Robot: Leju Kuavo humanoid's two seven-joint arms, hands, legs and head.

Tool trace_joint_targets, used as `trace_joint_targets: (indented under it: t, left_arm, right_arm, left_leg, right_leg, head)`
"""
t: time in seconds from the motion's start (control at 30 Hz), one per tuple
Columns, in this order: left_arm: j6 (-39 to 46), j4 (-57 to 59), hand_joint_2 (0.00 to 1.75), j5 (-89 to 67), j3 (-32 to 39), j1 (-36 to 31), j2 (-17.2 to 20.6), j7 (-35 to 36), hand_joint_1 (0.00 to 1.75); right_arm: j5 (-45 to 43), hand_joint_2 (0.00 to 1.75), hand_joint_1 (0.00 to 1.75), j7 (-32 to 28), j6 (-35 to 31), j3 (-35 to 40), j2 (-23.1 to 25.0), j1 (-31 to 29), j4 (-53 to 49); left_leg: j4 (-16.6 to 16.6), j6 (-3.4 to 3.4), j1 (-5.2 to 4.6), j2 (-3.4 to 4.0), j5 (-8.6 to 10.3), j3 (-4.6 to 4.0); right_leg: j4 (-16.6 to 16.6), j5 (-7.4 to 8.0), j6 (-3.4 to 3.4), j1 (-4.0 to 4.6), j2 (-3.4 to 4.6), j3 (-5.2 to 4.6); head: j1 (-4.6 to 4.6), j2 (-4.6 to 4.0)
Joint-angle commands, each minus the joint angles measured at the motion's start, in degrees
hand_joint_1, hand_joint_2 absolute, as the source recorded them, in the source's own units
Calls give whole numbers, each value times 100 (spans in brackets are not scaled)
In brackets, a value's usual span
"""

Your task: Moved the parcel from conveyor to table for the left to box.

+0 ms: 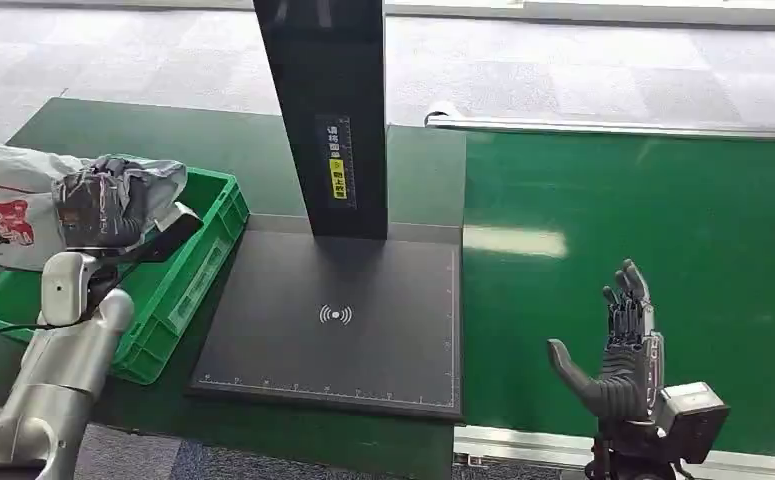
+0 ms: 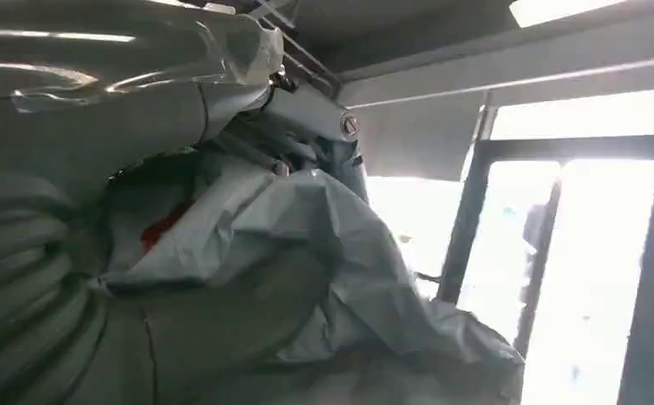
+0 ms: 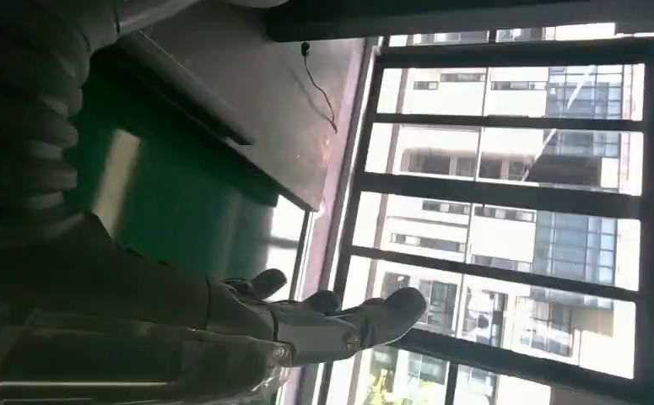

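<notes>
The left hand [image 1: 98,205] has its fingers wrapped around the grey parcel [image 1: 18,195], holding it above the green box [image 1: 198,265] at the counter's [image 1: 83,125] left end. The boxing step looks under way; next it must lower and let go inside. The right hand [image 1: 618,350] hovers over the conveyor [image 1: 643,220], fingers spread, holding nothing.

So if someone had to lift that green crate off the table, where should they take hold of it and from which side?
Probably by the long rim facing the scanner pad. The green crate is open-topped with a lipped edge, and that side is bare. The far side is crowded: the left robot hand holds the grey parcel over it. The right robot hand is open over the conveyor.
</notes>
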Motion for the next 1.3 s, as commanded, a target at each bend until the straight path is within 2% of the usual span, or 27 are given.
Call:
trace_joint_targets:
  t: [0.03,0.1,0.17,0.27,0.33,0.37,0.43,0.53,0.6,0.7,0.77,0.87,0.97,1.13,1.17,1.3]
  left_arm:
    - [-201,1209,175,305,387,-344,-45,-227,0]
    - [-476,799,175,983,554,-195,-192,-797,0]
    - [-1556,-148,175,2988,950,32,-637,-1936,0]
    - [-2962,-1606,175,4824,626,625,-962,-1858,0]
    - [-2969,-1933,175,5176,371,823,-947,-1764,0]
    - [-3329,-2320,175,5728,215,1092,-1012,-1967,0]
    - [-3243,-2776,175,5854,-22,1430,-1066,-1963,0]
    - [-3305,-2843,175,5945,-65,1487,-1044,-2039,0]
    - [-3785,-3354,175,6367,-326,1959,-1265,-2209,0]
    - [-3887,-3834,175,6493,-878,2810,-1595,-2266,0]
    - [-3849,-3741,175,6598,-1191,3273,-1825,-2255,0]
    - [-3708,-3263,175,6625,-1274,3510,-2119,-2068,0]
    - [-3241,-2663,175,6188,-1310,3594,-2248,-2045,0]
    - [-3224,-2500,175,6182,-1326,3612,-2251,-2128,0]
    - [-3318,-2427,175,6370,-1254,3649,-2331,-1912,0]
    - [-2943,-1741,175,6148,-1472,3830,-2459,-2281,0]
  right_arm:
    - [4,175,0,80,-22,133,-45,-114,215]
    - [8,175,0,96,-19,132,-51,-129,255]
    - [-1,175,0,108,-19,144,-72,-145,329]
    - [-21,175,0,120,-14,222,-119,-192,492]
    - [-32,175,0,119,-17,256,-130,-213,534]
    - [-35,175,0,120,-14,284,-115,-206,548]
    - [-30,175,0,120,-24,331,-104,-198,565]
    - [-30,175,0,120,-28,336,-98,-190,555]
    - [-37,175,0,150,28,367,-60,-198,605]
    - [-27,175,0,144,67,417,16,-208,728]
    - [-28,175,0,178,136,497,73,-179,824]
    - [-8,175,0,304,280,669,168,-209,1069]
    - [0,175,0,370,352,873,262,-322,1468]
    - [-13,175,0,359,351,907,280,-328,1557]
    - [-33,175,0,419,412,939,292,-316,1592]
    - [-25,175,0,337,462,1172,338,-383,2231]
  left_leg:
    - [-10,9,-7,4,6,7]
    - [-8,10,-6,5,3,7]
    - [-2,7,-3,3,0,3]
    - [-3,13,-3,-14,3,-2]
    - [-3,15,-3,-17,3,-3]
    - [-3,10,-5,-5,1,0]
    - [-9,14,-9,-4,0,6]
    - [-8,7,-8,16,-5,4]
    - [-9,7,-9,7,-5,4]
    - [-12,8,-9,12,-6,10]
    - [-14,7,-11,14,-8,15]
    - [-26,14,-15,16,-11,32]
    - [-15,2,-8,16,-15,18]
    - [-14,4,-8,10,-15,15]
    - [-15,6,-7,13,-14,14]
    - [-17,6,-6,15,-16,23]
  right_leg:
    - [-7,3,1,-4,-11,6]
    - [-7,2,2,-3,-10,7]
    - [-4,0,3,-2,-6,5]
    - [-10,-1,6,-2,-25,7]
    - [-14,-1,8,-2,-30,10]
    - [-10,0,6,-4,-15,6]
    - [-16,-1,8,-7,-16,15]
    - [-11,1,4,-7,5,7]
    - [-12,-1,3,-7,-4,6]
    - [-15,0,4,-7,3,10]
    - [-15,-1,5,-10,9,13]
    - [-33,-5,13,-13,5,34]
    - [-17,-5,7,-8,11,18]
    - [-15,-6,5,-8,3,15]
    - [-17,-5,5,-7,3,13]
    - [-21,-5,7,-6,9,23]
  head:
    - [-2,0]
    - [0,0]
    - [0,0]
    - [-2,0]
    - [0,0]
    - [-2,0]
    - [4,0]
    - [0,0]
    - [2,0]
    - [-2,0]
    - [-2,0]
    - [0,0]
    - [0,0]
    - [-2,0]
    - [0,0]
    - [0,0]
